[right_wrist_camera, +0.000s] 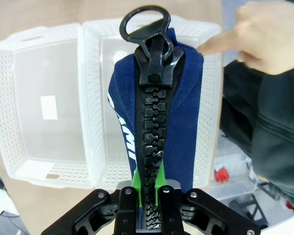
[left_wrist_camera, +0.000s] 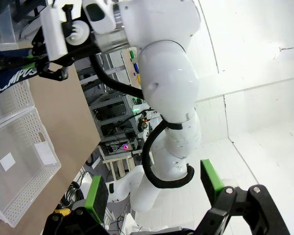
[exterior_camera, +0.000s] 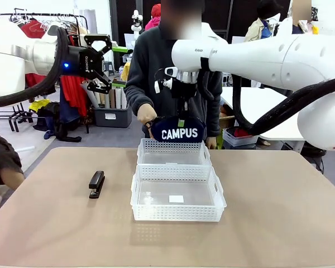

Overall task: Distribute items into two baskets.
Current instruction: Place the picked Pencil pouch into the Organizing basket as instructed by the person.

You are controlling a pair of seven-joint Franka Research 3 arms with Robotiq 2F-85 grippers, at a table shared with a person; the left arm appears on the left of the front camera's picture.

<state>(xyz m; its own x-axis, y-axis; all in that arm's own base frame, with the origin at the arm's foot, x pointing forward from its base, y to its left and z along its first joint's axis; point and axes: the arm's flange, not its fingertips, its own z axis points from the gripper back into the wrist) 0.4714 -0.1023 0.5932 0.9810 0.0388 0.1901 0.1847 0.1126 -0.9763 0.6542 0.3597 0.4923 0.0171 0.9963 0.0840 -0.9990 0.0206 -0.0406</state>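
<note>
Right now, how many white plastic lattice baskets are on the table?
2. One white perforated plastic basket stands nearer the robot; the second basket stands directly behind it, below the held navy-blue soft CAMPUS pouch. None seems hidden.

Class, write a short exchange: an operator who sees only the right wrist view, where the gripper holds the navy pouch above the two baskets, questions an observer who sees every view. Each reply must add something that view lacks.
Operator: My right gripper grips the pouch. Where is the other item?
Observer: The stapler lies flat on the table, on the robot's left of the near basket, apart from it.
Operator: And the left gripper?
Observer: The left gripper hangs high above the table's left side, jaws open, holding nothing.
</note>
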